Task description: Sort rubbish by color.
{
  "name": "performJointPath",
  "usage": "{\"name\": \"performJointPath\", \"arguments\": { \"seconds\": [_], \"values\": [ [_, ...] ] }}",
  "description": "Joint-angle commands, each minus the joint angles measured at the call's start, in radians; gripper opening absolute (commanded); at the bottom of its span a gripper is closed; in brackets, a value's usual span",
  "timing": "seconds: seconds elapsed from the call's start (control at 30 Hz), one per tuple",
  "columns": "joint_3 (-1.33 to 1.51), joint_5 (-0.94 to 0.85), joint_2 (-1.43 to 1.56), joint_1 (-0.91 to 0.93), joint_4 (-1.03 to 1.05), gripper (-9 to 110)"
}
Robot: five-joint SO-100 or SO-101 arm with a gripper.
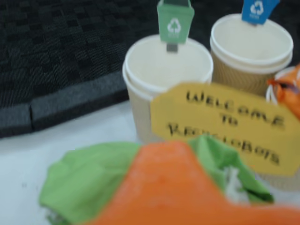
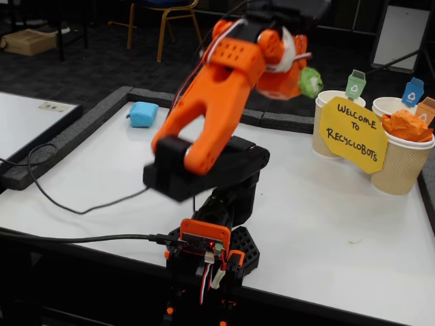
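Green paper wad (image 2: 310, 81), light, soft and crushable, hangs pinched across its crumpled middle in the closed orange gripper (image 2: 299, 76), raised above the table (image 2: 319, 204) near the green-tagged cup (image 2: 327, 129), best held gently by its bulk
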Motion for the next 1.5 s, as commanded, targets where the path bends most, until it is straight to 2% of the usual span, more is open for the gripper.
{"name": "performJointPath", "arguments": {
  "seconds": [0.0, 0.3, 0.73, 1.47],
  "values": [
    [-0.206, -0.025, -0.143, 0.021, -0.123, 0],
    [-0.411, -0.025, -0.472, 0.038, -0.224, 0],
    [-0.827, -0.025, -0.974, 0.060, -0.164, 0],
    [-0.933, -0.025, -1.207, 0.071, -0.275, 4]
  ]
}}
